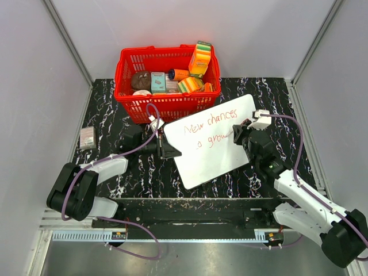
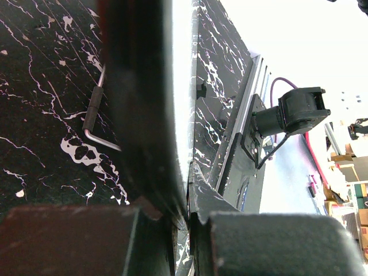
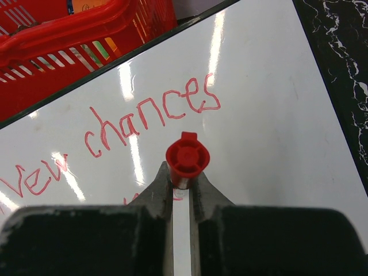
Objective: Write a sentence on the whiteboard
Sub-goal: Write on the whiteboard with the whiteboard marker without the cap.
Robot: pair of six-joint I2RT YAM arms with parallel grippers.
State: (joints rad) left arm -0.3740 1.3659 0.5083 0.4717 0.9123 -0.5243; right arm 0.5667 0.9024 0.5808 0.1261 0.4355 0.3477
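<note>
The whiteboard (image 1: pixel 215 161) lies tilted on the black marble table, and its glossy face fills the right wrist view (image 3: pixel 276 115). The sentence (image 1: pixel 206 125) in thin red marker reads "New chances" (image 3: pixel 149 112), with "a grow" on a lower line. My right gripper (image 1: pixel 238 135) (image 3: pixel 185 181) is shut on a red marker (image 3: pixel 187 156) that points toward the board, end cap toward the camera. Its tip is hidden. My left gripper (image 1: pixel 167 148) (image 2: pixel 187 198) is shut on the whiteboard's left edge (image 2: pixel 184 69), seen edge-on as a thin white strip.
A red basket (image 1: pixel 129 86) full of packaged goods stands right behind the board, touching its far corner. A small grey packet (image 1: pixel 87 138) lies at the table's left side. A wire leg of the board's stand shows near the left gripper. A metal rail (image 1: pixel 184 210) runs along the near edge.
</note>
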